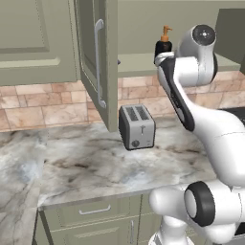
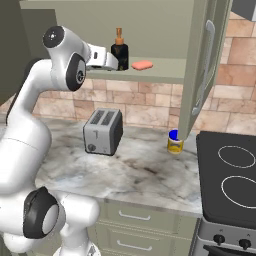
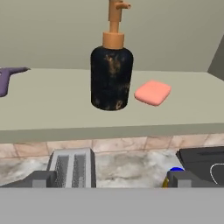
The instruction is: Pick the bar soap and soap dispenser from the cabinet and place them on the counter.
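On the cabinet (image 2: 210,60) shelf we see the dispenser (image 3: 111,74) standing upright, its orange pump up, with the soap (image 3: 152,92) lying flat just to its right, near but not touching it. Both sit well back from the shelf's front edge, and a purple thing (image 3: 9,78) pokes in at the far left of the shelf in our hand view. Our gripper (image 3: 111,178) hovers in front of the shelf edge, level with it and pointed straight at the dispenser; its two dark fingertips (image 3: 41,178) stand wide apart at the bottom corners of the hand view, with nothing between them, so the pincer is wide and holds nothing. From the right base view we see the hand (image 2: 102,59) just left of the dispenser, close to it, though we cannot tell whether they touch. Both cabinet doors hang open, each with a long silver handle (image 1: 99,62). Below, on the counter (image 1: 81,167), a toaster (image 1: 137,127) stands against the brick wall, under the shelf. Farther right on the counter, a yellow jar (image 2: 175,142) with a blue lid sits beside the black stove (image 2: 232,175), partly behind the right door's lower corner.
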You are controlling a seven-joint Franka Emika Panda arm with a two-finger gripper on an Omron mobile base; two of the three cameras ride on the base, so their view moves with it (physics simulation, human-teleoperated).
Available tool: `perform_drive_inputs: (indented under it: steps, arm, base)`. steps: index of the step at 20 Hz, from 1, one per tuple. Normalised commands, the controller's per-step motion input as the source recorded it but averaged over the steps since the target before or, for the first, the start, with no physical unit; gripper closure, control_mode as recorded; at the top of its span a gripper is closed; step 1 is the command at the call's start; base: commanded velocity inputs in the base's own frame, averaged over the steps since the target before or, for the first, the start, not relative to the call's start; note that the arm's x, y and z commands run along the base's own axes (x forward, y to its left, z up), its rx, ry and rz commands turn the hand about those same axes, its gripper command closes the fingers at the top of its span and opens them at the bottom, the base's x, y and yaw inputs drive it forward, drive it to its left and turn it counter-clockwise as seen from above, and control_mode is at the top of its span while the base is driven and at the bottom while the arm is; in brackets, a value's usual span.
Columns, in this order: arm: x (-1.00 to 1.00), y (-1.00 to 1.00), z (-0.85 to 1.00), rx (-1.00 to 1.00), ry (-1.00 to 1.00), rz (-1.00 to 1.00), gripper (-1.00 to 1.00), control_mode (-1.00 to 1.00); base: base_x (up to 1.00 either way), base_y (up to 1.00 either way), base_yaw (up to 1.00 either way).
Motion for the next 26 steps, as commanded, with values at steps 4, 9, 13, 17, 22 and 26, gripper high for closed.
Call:
perform_drive_inputs:
  steps: [4, 9, 13, 17, 22, 26]
  arm:
    - [0.49, 0.0, -0.1, 0.0, 0.02, 0.0, -1.0, -1.0]
    - [0.52, -0.04, -0.09, 0.0, 0.01, 0.0, -1.0, -1.0]
    - [0.42, -0.13, 0.0, 0.0, 0.0, 0.0, -1.0, -1.0]
    - [0.38, -0.11, 0.0, 0.0, 0.0, 0.0, -1.0, -1.0]
    - [0.34, -0.02, -0.02, 0.0, 0.0, 0.02, -1.0, -1.0]
    - [0.29, -0.01, 0.0, 0.0, 0.0, 0.05, -1.0, -1.0]
  base:
    - [0.0, 0.0, 0.0]
    - [0.0, 0.0, 0.0]
    - [0.0, 0.0, 0.0]
    - [0.0, 0.0, 0.0]
    - [0.0, 0.0, 0.0]
    - [0.0, 0.0, 0.0]
